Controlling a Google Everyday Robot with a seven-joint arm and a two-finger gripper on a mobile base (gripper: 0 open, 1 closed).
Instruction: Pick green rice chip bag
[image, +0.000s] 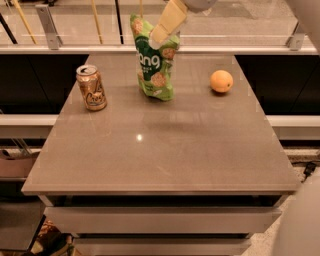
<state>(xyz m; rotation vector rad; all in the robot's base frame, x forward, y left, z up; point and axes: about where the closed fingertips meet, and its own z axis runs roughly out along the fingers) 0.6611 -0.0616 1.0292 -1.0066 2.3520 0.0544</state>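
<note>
Jaws cannot be judged as spread or pressed together. On the grey table (160, 165), the can (91, 87) stands left, the green rice chip bag (155, 72) upright at centre back, the orange (221, 81) right. Above, the gripper (157, 36) overlaps the bag's top right.

Crinkled glossy bag (156, 75), matt pincer (159, 35) at top
</note>
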